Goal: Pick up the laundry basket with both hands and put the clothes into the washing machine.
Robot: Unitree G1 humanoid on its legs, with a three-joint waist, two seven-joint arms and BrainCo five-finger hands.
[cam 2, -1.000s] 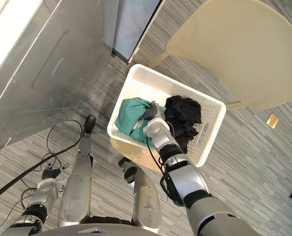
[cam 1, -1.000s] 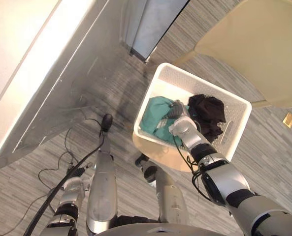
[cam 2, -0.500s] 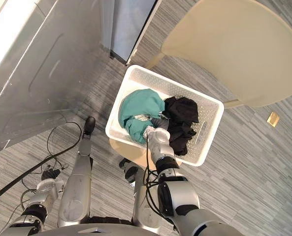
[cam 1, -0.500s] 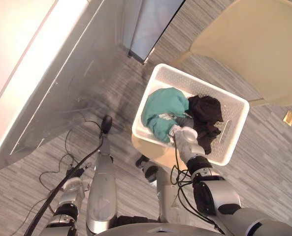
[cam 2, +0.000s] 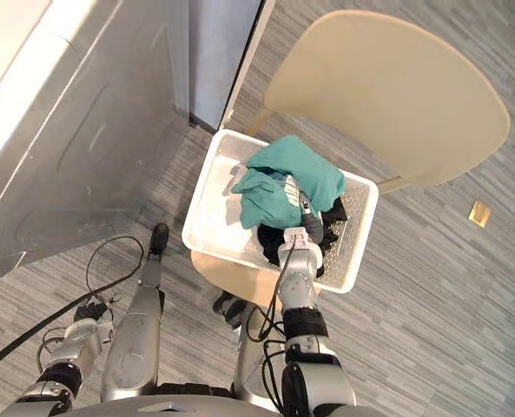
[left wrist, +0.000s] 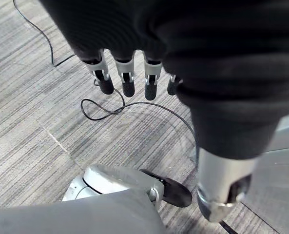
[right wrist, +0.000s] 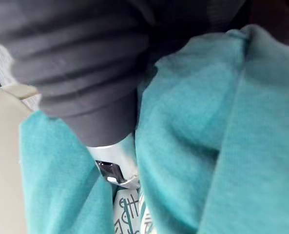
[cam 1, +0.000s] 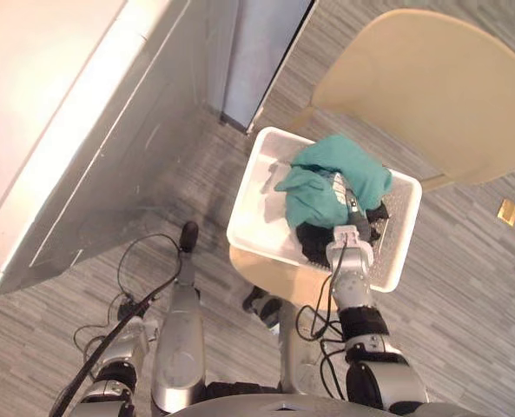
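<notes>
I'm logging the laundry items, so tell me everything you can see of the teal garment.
The teal garment is soft, matte cloth, crumpled into a tall heap with deep folds. It has a pale patch printed with teal lines. It is held up over the white laundry basket, toward its far side, partly above the black garment. The cloth bunches around the right hand and that hand is gripping it.
</notes>
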